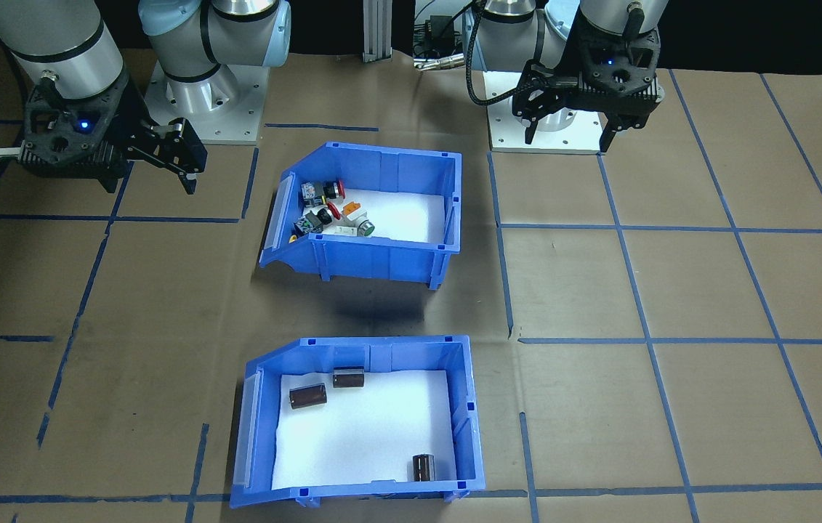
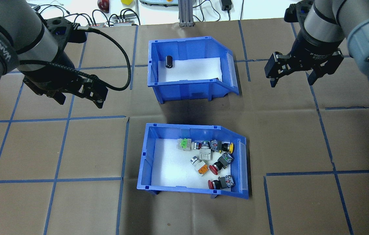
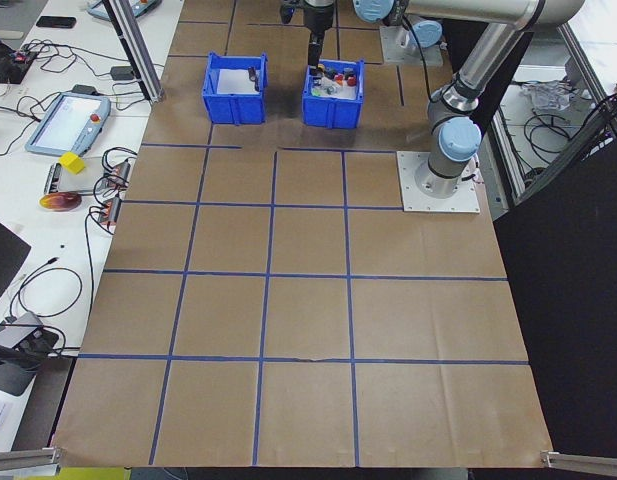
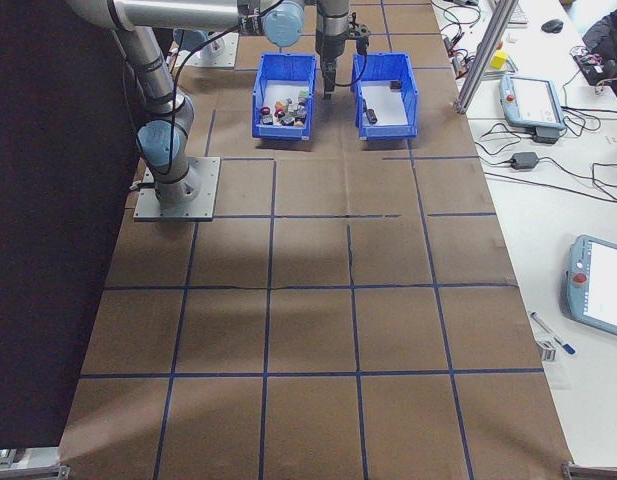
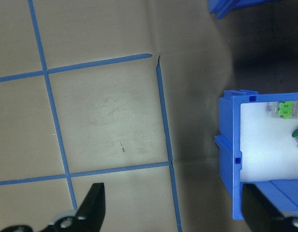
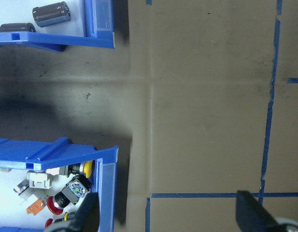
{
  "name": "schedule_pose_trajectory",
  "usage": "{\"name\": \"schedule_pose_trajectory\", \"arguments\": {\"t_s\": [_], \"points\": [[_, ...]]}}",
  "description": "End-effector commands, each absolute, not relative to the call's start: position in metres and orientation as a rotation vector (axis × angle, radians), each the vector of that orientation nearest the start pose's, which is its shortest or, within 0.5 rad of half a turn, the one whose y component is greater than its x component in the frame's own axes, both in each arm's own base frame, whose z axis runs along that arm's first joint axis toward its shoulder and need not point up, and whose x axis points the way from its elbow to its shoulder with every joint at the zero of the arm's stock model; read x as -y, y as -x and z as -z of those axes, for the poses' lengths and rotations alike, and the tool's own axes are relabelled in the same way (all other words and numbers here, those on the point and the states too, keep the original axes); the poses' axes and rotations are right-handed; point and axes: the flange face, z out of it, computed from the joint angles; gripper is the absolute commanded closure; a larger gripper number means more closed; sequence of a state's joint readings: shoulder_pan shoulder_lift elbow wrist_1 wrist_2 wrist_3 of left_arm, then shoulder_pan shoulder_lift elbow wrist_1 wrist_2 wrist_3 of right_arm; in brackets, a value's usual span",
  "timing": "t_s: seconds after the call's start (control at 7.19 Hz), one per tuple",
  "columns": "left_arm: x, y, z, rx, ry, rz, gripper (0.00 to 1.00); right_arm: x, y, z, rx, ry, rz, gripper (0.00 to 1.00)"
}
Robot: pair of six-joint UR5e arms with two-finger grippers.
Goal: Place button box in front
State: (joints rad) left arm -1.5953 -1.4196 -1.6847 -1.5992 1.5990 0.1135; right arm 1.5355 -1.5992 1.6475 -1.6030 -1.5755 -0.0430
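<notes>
Two blue bins sit on the brown paper-covered table (image 2: 40, 147), one behind the other with a bare strip of paper between them. The button box (image 2: 145, 156) is the one nearer the robot; you can see its white foam liner and a cluster of push-button switches (image 2: 212, 158) gathered toward its sloped lip, roughly eight of them, with red, yellow, orange and green parts. The second bin (image 2: 153, 65) stands farther from the robot, and in the front-facing view you can count three dark cylinders (image 1: 307, 396) on its foam: two near one corner, one alone at the opposite side.

Two grippers hang above the table, well apart from both bins. The left gripper (image 2: 80, 98) hovers over bare paper on the robot's left of the bins, its fingers spread and empty. The right gripper (image 2: 293, 75) hovers on the robot's right of the far bin, likewise spread wide and holding nothing.

Blue tape lines (image 2: 57, 179) mark the paper in a grid. Beyond the far table edge you can see cables (image 2: 112, 19) and small devices.
</notes>
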Motion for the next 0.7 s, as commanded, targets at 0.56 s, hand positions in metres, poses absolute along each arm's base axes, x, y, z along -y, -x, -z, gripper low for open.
{"name": "schedule_pose_trajectory", "arguments": {"t_s": [0.56], "points": [[0.417, 0.141, -0.510, -3.086, 0.443, 0.078, 0.01, 0.490, -0.116, -0.467, -3.145, 0.053, -0.022, 0.00]]}}
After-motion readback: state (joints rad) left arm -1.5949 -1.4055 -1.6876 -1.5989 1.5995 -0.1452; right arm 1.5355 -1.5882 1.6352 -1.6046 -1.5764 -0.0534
